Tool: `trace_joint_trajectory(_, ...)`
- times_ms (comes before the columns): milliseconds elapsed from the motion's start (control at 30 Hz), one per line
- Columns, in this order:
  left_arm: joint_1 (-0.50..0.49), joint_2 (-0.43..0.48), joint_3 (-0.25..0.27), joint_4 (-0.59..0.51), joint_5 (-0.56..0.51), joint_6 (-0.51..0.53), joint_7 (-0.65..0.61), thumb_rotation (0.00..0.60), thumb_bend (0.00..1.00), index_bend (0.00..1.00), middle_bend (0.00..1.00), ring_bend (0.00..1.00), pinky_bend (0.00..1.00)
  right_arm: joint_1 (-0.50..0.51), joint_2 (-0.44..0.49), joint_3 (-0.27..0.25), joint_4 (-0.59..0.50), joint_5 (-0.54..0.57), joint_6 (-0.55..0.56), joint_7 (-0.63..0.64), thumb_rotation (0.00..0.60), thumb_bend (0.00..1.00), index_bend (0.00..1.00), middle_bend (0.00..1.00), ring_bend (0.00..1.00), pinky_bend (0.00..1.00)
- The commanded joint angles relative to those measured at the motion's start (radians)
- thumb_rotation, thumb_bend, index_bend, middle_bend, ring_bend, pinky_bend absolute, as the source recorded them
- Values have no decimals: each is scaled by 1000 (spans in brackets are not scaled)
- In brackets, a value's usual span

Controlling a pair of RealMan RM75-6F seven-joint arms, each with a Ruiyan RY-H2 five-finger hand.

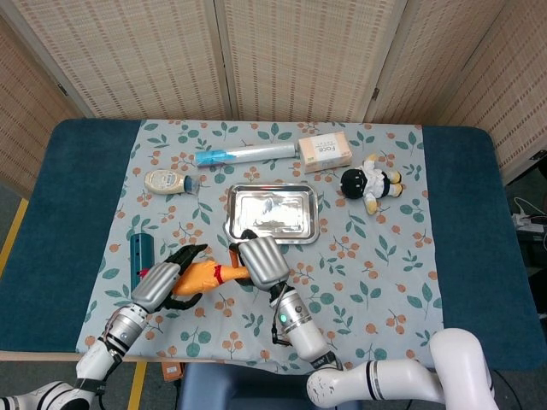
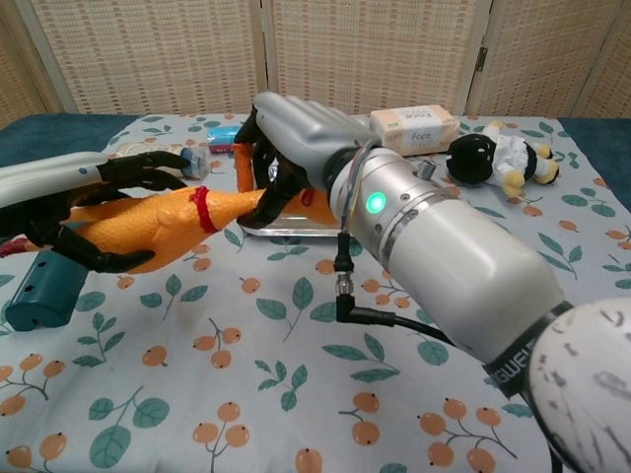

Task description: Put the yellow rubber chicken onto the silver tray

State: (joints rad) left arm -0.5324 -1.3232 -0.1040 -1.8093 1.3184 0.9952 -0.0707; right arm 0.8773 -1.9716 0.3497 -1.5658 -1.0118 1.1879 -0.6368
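Two hands are at the yellow rubber chicken [image 2: 163,229]: body being released by the left hand [image 1: 162,284], neck pinched by the right hand [image 2: 286,138]. Early release could drop it before the silver tray [image 1: 272,236] beyond the fingertips.

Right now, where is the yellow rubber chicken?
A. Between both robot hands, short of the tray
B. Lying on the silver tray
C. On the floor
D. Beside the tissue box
A: the rubber chicken is held by the right robot hand at its neck, with the left robot hand opened around its body, while the silver tray holds nothing.
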Motion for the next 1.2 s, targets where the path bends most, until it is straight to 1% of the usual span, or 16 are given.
trace_joint_trajectory(33, -10, 12, 3, -3, 11, -14, -20, 600, 319, 0, 0, 0, 15, 1, 0, 0, -1, 0, 1, 0, 600, 325, 991, 658, 852, 1000)
trace_joint_trajectory(267, -18, 10, 5, 5, -7, -22, -4, 600, 324, 0, 0, 0, 16, 2, 4, 2, -9, -2, 2, 4, 600, 325, 991, 658, 852, 1000)
trace_joint_trajectory(333, -20, 6, 5, 10, -23, -19, 24, 600, 331, 0, 0, 0, 24, 1, 7, 5, -13, 0, 1, 8, 600, 325, 991, 658, 852, 1000)
trace_joint_trajectory(400, -20, 0, 3, 9, -42, -12, 55, 600, 342, 0, 0, 0, 78, 1, 9, 7, -17, 1, 1, 12, 600, 325, 991, 658, 852, 1000)
trace_joint_trajectory(433, -17, -9, -2, 9, -54, 5, 75, 600, 356, 10, 6, 11, 167, 0, 11, 8, -21, 1, 1, 14, 600, 325, 991, 658, 852, 1000)
trace_joint_trajectory(500, -9, -28, -8, 8, -70, 34, 100, 600, 376, 120, 108, 110, 344, 0, 15, 9, -26, 2, 2, 16, 600, 325, 991, 658, 852, 1000)
trace_joint_trajectory(567, -2, -46, -17, 9, -78, 65, 112, 600, 397, 351, 338, 325, 507, -1, 19, 11, -29, 3, 3, 16, 600, 325, 991, 658, 852, 1000)
trace_joint_trajectory(600, 3, -57, -21, 7, -82, 78, 110, 600, 404, 429, 418, 404, 564, -1, 21, 11, -30, 4, 4, 15, 600, 325, 991, 658, 852, 1000)
trace_joint_trajectory(633, 6, -63, -26, 6, -83, 89, 106, 600, 418, 544, 539, 519, 661, -1, 22, 11, -31, 5, 5, 15, 600, 325, 991, 658, 852, 1000)
trace_joint_trajectory(667, 9, -69, -30, 6, -84, 99, 104, 600, 441, 641, 639, 607, 750, -1, 23, 11, -31, 6, 5, 14, 600, 325, 991, 658, 852, 1000)
trace_joint_trajectory(733, 16, -84, -37, 6, -86, 123, 111, 600, 556, 841, 836, 771, 931, -1, 25, 11, -33, 8, 5, 14, 600, 325, 991, 658, 852, 1000)
trace_joint_trajectory(767, 17, -88, -36, 10, -82, 135, 127, 600, 612, 892, 885, 823, 972, -1, 26, 10, -33, 8, 6, 14, 600, 325, 991, 658, 852, 1000)
trace_joint_trajectory(800, 18, -93, -35, 15, -77, 146, 146, 600, 662, 919, 914, 863, 995, -1, 26, 10, -34, 8, 6, 14, 600, 325, 991, 658, 852, 1000)
trace_joint_trajectory(867, 24, -109, -33, 20, -68, 173, 177, 600, 696, 931, 937, 908, 1000, -1, 27, 8, -36, 7, 7, 15, 600, 325, 991, 658, 852, 1000)
trace_joint_trajectory(1100, 30, -124, -35, 6, -61, 197, 204, 600, 700, 944, 959, 945, 1000, -1, 30, 5, -43, 9, 10, 13, 600, 325, 991, 657, 852, 1000)
trace_joint_trajectory(1200, 43, -151, -48, 17, -37, 235, 158, 600, 679, 942, 955, 945, 1000, 0, 32, 7, -49, 10, 13, 10, 600, 326, 991, 658, 852, 1000)
